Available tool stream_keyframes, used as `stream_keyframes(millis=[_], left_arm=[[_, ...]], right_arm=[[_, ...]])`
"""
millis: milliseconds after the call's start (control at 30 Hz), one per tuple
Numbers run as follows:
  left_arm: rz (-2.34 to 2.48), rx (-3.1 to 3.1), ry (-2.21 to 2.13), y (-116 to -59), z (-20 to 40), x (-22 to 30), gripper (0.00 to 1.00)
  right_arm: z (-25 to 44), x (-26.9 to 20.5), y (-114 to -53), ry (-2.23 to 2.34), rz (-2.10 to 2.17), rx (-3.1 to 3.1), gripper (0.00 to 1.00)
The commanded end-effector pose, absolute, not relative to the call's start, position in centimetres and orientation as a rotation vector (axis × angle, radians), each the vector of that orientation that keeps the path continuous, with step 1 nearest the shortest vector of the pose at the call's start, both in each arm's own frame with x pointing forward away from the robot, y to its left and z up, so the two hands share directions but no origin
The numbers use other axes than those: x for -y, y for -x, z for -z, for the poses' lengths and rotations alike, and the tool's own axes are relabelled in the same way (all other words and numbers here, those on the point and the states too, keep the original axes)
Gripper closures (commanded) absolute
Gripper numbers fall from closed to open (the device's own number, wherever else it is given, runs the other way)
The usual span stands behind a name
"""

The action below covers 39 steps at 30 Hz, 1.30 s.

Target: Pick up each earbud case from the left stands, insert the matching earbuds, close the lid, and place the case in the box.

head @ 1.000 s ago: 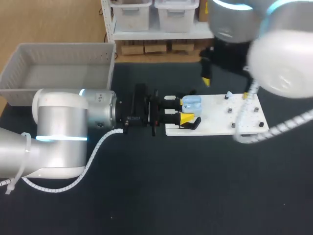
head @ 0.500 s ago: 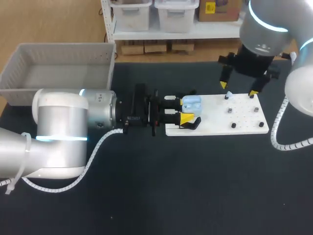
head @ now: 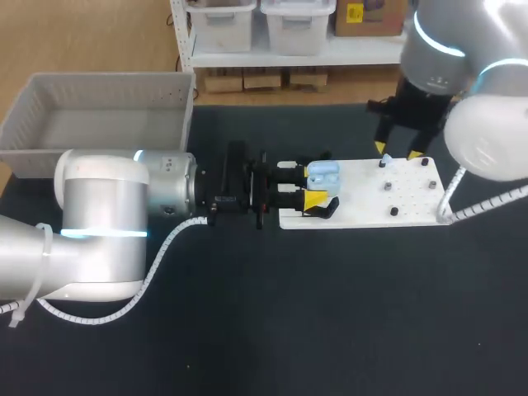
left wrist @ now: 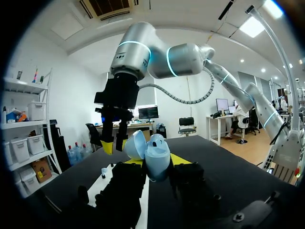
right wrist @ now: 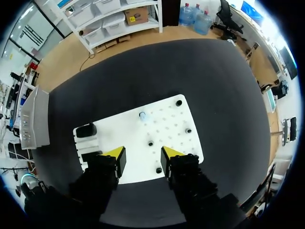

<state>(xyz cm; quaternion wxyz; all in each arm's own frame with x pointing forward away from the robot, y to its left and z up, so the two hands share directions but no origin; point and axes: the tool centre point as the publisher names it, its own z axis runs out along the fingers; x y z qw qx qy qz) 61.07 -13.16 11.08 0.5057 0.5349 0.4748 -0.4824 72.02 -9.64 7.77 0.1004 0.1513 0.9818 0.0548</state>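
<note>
At upper left sits the box (head: 25, 115). Mid-frame, your left gripper (head: 316, 186) clamps the open earbud case (head: 323, 172). At upper right, your right gripper (head: 397, 150), fingers apart, has swung in over the earbud (head: 385, 157) on the white board (head: 363, 202), so picking it up looks next.

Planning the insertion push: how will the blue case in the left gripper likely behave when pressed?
The case looks like a smooth, rounded hard shell, so it is probably stiff but may twist or slip in the left gripper. Its lid stands open on a hinge and will likely swing if bumped. It looks small, so probably light.
</note>
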Motion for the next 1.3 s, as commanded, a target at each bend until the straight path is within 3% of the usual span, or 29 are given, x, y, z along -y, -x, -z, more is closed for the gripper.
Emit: stream_keyframes(millis=[33,667,1300], left_arm=[[1.158,-1.145,-1.285,-60.9,-11.0,13.2,1.0],[1.158,-1.145,-1.285,-60.9,-11.0,13.2,1.0],[1.158,-1.145,-1.285,-60.9,-11.0,13.2,1.0]], right_arm=[[-6.4,9.8,-73.8,-0.444,-0.198,-2.944,0.53],[-3.2,10.7,-75.9,-0.458,-0.279,-2.994,0.51],[-1.7,10.4,-75.6,-0.346,-0.318,-3.0,0.55]])
